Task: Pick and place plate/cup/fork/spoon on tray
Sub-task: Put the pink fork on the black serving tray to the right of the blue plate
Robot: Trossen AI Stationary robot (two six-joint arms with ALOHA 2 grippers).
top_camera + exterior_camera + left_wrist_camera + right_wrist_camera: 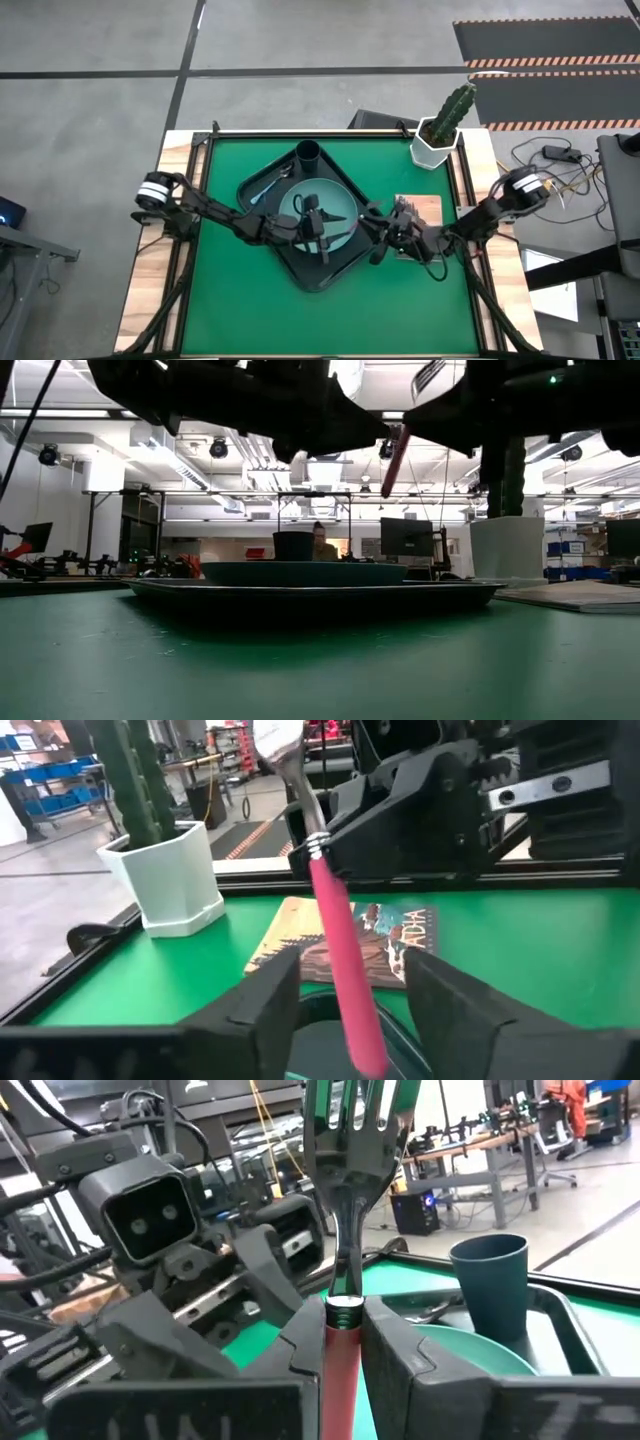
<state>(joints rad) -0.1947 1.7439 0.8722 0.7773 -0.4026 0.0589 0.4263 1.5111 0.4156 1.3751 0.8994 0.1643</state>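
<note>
The dark tray (290, 262) lies at the table's middle. On it lie the teal plate (342, 200), the dark cup (307, 153) at its far corner, and the blue-handled spoon (265, 186) along its left rim. My right gripper (375, 225) is shut on the red-handled fork (335, 920), held above the tray's right side. My left gripper (318, 222) hovers over the plate, open. Its fingers (270, 1000) stand on either side of the fork handle's free end (365, 1045); I cannot tell whether they touch it. My right gripper pinches the fork's red handle just below its metal collar (343, 1330) between its two fingers. The fingers come about level from the table's right and lie across the fork. The fork is lifted clear, a little tilted, head up, with the handle (397, 460) hanging below the fingers.
A white pot with a cactus (437, 145) stands at the far right corner. A picture book (420, 210) lies right of the tray, under my right arm. The two arms meet closely over the tray. Green mat is bare at the near side.
</note>
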